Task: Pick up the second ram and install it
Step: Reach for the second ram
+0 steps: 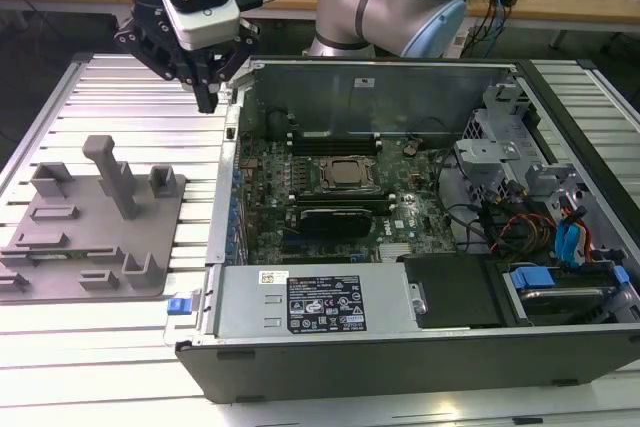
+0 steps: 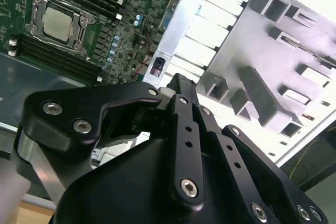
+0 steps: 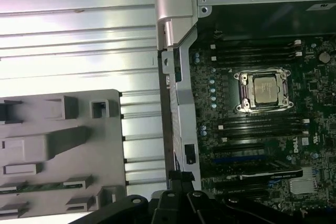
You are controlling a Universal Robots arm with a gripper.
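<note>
The hand [image 1: 207,99], closed and empty, is positioned over the surface [image 1: 100,87]; the second ram [image 3: 47,186] is seated in the holder plate [image 3: 110,156].

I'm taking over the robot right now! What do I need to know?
Gripper: fingers shut, holding nothing, above the table between the grey holder plate and the computer case.
Second ram: lying in a slot of the holder plate.
Done: nothing on this ram yet.
Left: picking it up and seating it in a memory slot beside the CPU socket.
</note>
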